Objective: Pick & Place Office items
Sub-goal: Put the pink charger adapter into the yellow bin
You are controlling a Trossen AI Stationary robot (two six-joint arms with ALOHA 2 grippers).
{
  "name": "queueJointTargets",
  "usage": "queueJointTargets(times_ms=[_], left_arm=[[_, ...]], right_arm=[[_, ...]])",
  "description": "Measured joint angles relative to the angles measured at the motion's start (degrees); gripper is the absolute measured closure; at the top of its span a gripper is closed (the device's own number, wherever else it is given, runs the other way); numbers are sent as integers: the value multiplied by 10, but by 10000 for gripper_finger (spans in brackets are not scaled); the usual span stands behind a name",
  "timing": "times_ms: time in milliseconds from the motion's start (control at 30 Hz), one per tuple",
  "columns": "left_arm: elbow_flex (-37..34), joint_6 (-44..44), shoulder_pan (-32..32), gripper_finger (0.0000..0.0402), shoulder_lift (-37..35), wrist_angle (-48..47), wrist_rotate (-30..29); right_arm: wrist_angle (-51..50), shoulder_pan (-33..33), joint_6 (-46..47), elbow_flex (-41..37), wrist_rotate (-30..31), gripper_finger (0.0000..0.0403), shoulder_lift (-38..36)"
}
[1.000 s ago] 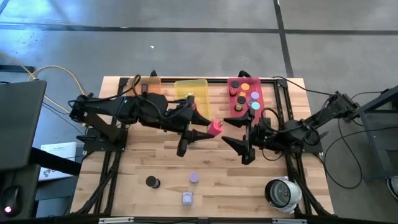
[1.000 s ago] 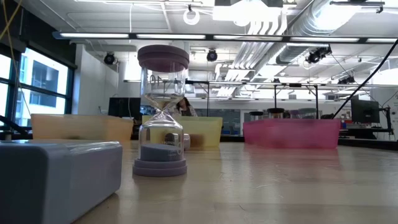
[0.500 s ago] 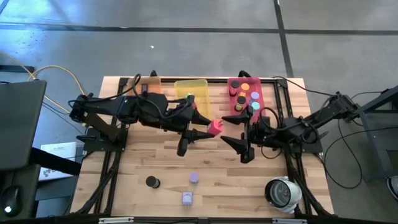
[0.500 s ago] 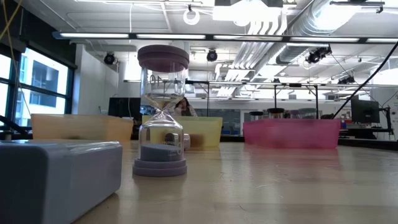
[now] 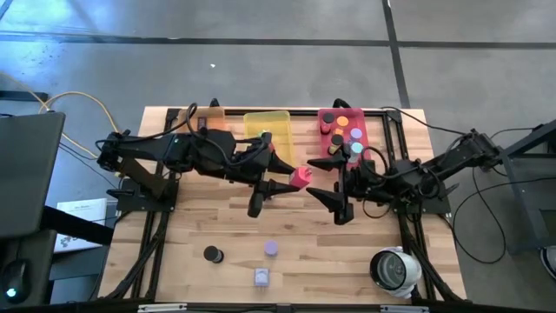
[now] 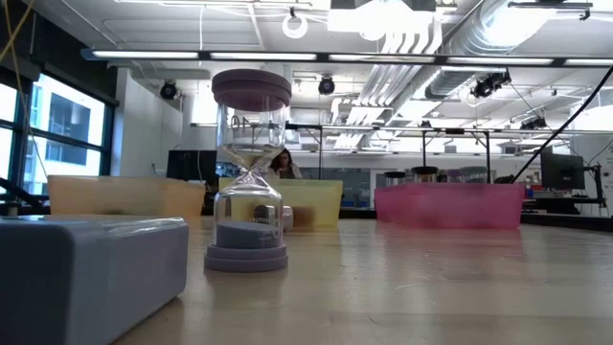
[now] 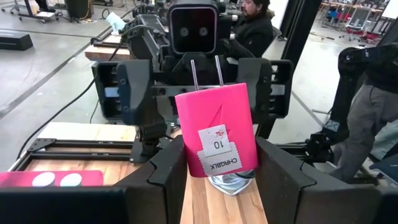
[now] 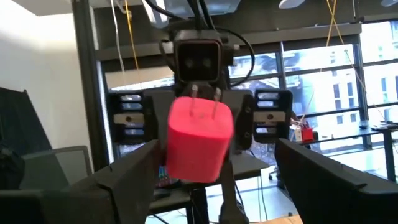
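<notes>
Wooden slatted tabletop [image 5: 226, 222] from above, left gripper [image 5: 276, 181] at mid-table clamping glossy pink cube-shaped plug [image 5: 300, 178], right gripper [image 5: 328, 193] facing it, fingers spread wide and empty, pink translucent tray [image 5: 326, 139] at far edge, left wrist view, pink body bearing white label reading 10, two metal prongs pointing away.

Two matte black robot arms, built of blocky jointed segments with thin black cables looped along them. The left hand [image 5: 271, 189] and right hand [image 5: 328, 196] each end in two dark, wedge-shaped fingers. A boxy black wrist camera housing with two round lenses sits above each hand.
</notes>
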Motion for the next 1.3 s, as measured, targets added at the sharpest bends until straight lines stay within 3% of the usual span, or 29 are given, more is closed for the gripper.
queueJointTargets(times_ms=[300,500,733,1300], left_arm=[[0,0,8,257,0,-5,-1],[0,0,12,257,0,-5,0],[-1,0,15,257,7,-4,-1],[-1,-9,30,257,22,-7,14]], right_arm=[[0,-23,3,0,-20,97,0],[0,-48,47,0,-87,97,0],[1,-72,65,0,-122,97,8],[20,-78,35,0,-129,111,19]])
